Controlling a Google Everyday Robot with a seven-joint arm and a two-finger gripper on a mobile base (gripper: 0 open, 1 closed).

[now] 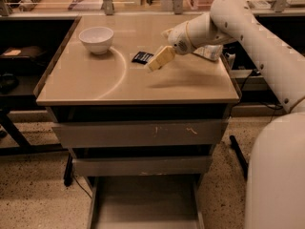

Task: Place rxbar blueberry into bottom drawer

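The rxbar blueberry (141,57) is a small flat dark wrapper lying on the tabletop, right of the white bowl. My gripper (159,59) hangs just above the table at the bar's right end and covers part of it. The white arm reaches in from the right. The bottom drawer (143,202) is pulled out at the foot of the cabinet, and its flat grey floor shows nothing in it. The two upper drawers (138,133) are closed.
A white bowl (96,38) stands at the table's back left. A clear bottle with a white label (208,52) lies behind the arm at the right. My white base (276,175) fills the lower right. Dark shelving stands at the left.
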